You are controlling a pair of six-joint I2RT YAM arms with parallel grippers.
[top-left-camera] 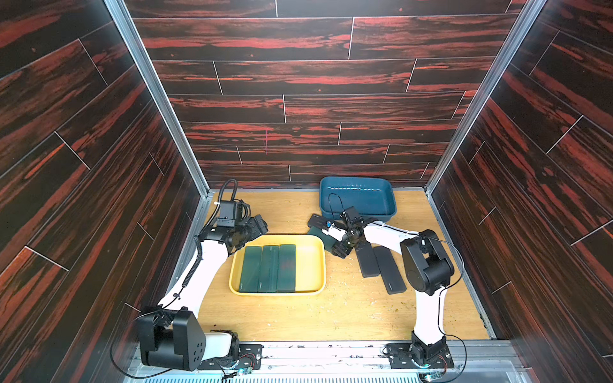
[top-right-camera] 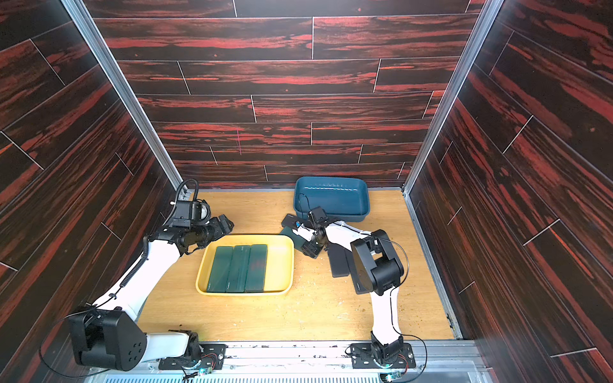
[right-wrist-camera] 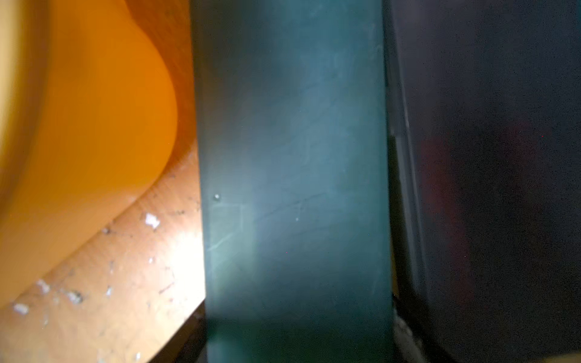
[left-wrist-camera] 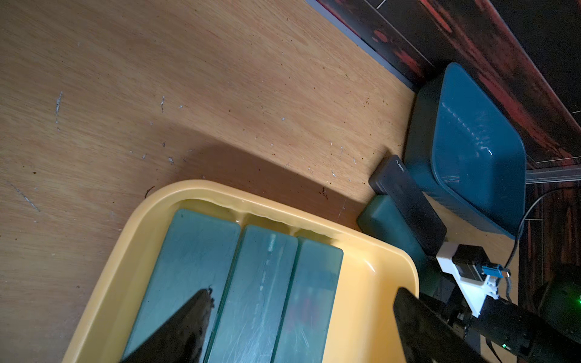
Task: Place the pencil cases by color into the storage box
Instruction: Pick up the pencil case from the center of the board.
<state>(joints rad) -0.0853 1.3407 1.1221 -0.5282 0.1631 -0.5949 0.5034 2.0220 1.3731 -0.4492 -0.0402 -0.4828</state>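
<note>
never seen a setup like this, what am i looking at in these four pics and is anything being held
Two robot arms stand at a wooden table, each ending in a two-fingered gripper. Two pictures look down from overhead; the other two come from cameras on the arms' wrists. A yellow tray holds three green pencil cases side by side; a blue tray is empty. Another green case lies beside the yellow tray, a black case right beside it. Two more black cases lie on the table. The left gripper is open above the yellow tray. The right gripper is down at the loose green case; whether it grips is unclear.
</note>
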